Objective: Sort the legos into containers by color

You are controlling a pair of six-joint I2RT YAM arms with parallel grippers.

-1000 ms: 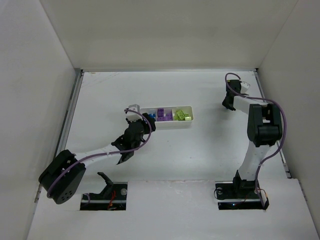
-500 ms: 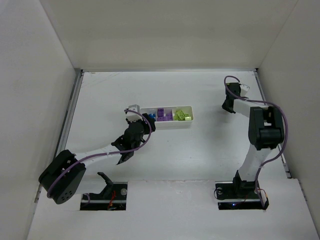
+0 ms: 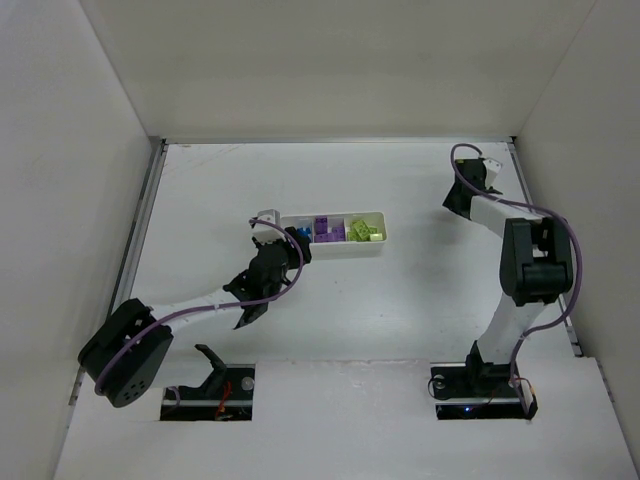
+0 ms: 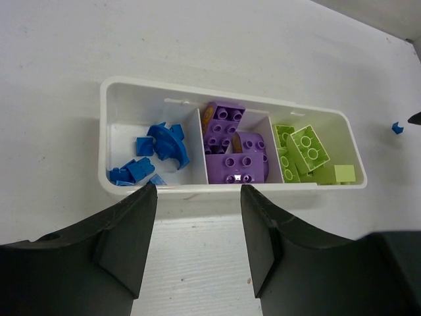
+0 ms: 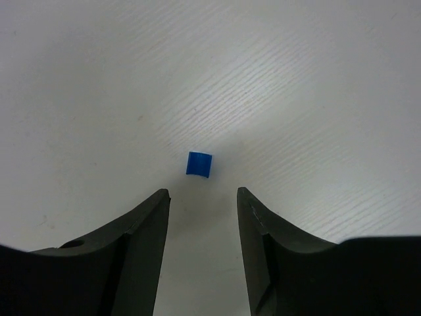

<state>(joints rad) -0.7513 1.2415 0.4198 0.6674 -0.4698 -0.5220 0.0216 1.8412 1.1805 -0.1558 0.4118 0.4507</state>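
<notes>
1. The left gripper point(image 4: 197, 197) is held spread and empty before the tray point(image 4: 104, 131) (its left end holds blue).
2. The right gripper point(image 5: 200, 197), spread and empty, is best centred over the blue piece point(image 5: 198, 164) lying just ahead, possibly curved, then closed gently.

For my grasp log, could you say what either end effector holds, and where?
Nothing: left end effector and right end effector are open; blue lego lies loose.

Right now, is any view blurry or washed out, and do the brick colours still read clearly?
Top external view: even, soft light and sharp, but the tray is small there. Left wrist view: crisp, and the legos show blue, purple and green plainly. Right wrist view: a bright patch washes the table around the blue piece, which is sharp.
</notes>
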